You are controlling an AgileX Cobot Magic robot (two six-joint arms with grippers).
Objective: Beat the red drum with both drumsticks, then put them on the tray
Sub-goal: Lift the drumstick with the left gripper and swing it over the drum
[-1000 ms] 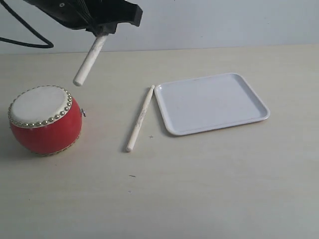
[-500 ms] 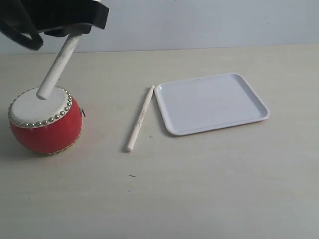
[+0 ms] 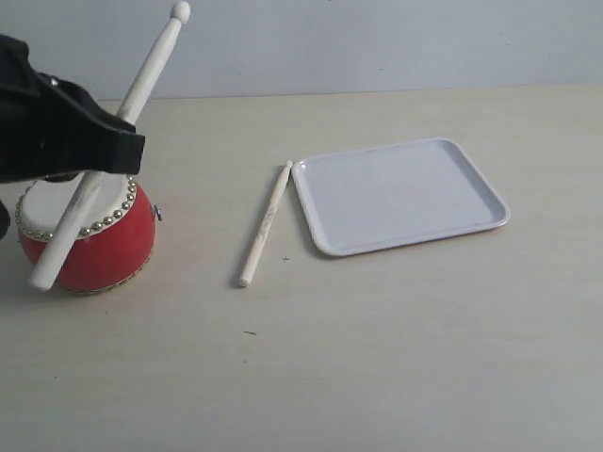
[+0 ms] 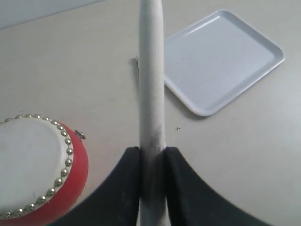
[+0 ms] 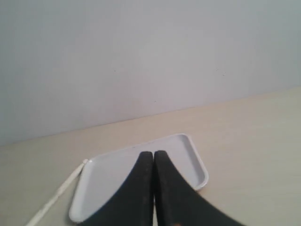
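Exterior view: the left gripper (image 3: 118,146) clamps one drumstick (image 3: 151,66) at a slant across the red drum (image 3: 108,247).
The stick's rounded tip points up against the wall (image 3: 377,42), and its butt end hangs low in front of the drum's side; whether it touches the drum cannot be told. The left wrist view shows both black fingers (image 4: 181,188) pressed against the shaft. The second drumstick (image 3: 265,223) lies on the table (image 3: 377,348) between the drum and the white tray (image 3: 400,193), its thin tip just beside a tray corner. In the right wrist view the right gripper (image 5: 153,157) has its jaws pressed together, holding nothing, with the tray beyond them.
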